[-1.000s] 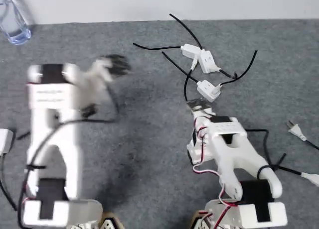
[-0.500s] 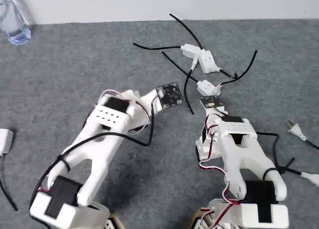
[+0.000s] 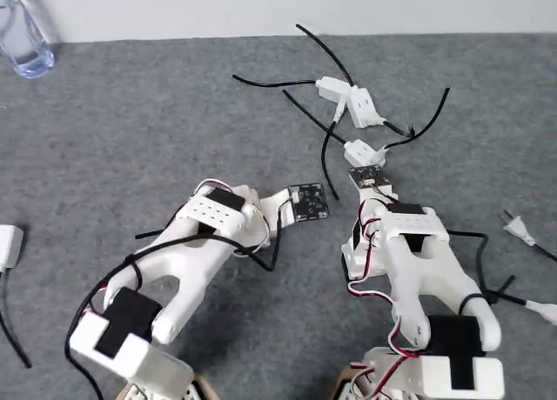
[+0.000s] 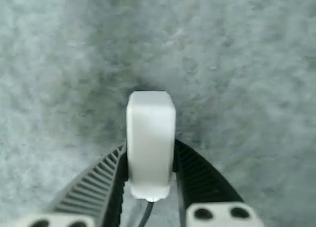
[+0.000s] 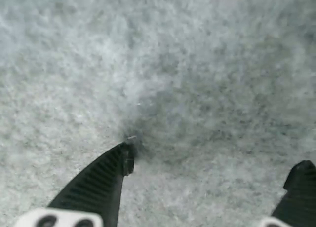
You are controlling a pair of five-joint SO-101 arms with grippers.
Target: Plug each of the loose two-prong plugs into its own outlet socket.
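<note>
Left gripper (image 4: 150, 150): pinched onto a white, rectangular, hard-plastic outlet socket block, with a ribbed black finger (image 4: 106, 187) against each flat side. A thin dark cord leaves the body toward the wrist.
Held socket block: sits between the jaws and projects past the fingertips, over the grey felt-like table cover (image 4: 247, 49). Its slots cannot be made out.
Right gripper (image 5: 215, 160): jaws spread wide with nothing between them and only grey cover beneath.
Outlet sockets: a cluster of small white plastic socket blocks on black cords (image 3: 361, 109) lies ahead of both grippers. The nearest socket block (image 3: 364, 152) is just beyond the right gripper, and ahead and to the right of the left one.
Loose plug: a white two-prong plug on a black cord (image 3: 520, 229) lies on the cover, well out to the right of the right arm.
Handling (judged): the plugs are probably light and rigid, with smooth sides that may slip. The thin prongs could bend, and the springy cords may tug a plug off line.
Hold (judged): take each plug by its flat sides, behind the prongs.
Risk (judged): the sockets look unfixed and would likely slide when pushed, so the free gripper may need to brace one.
</note>
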